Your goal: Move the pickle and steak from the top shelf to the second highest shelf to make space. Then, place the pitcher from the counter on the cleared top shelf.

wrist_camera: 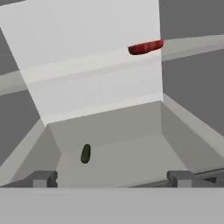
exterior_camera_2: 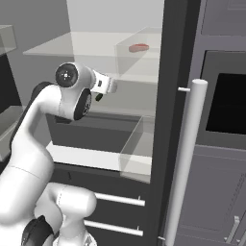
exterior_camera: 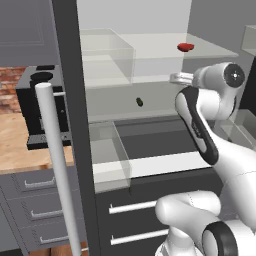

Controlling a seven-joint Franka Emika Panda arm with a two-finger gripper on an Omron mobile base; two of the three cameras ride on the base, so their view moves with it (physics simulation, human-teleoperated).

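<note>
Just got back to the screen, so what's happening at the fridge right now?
The arm is reaching into the open fridge with its gripper open and empty. The pickle already lies on the second shelf, in front of the fingertips in the hand view. The steak is still on the top shelf, so it likely goes next.

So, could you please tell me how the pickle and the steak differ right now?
The pickle is dark olive-green, while the steak is bright red. The pickle is a stubby oblong and smaller; the steak is a flatter, irregular lump. The steak lies on the top shelf, whereas the pickle sits one level lower. Both rest free inside the fridge, untouched by the hand.
</note>
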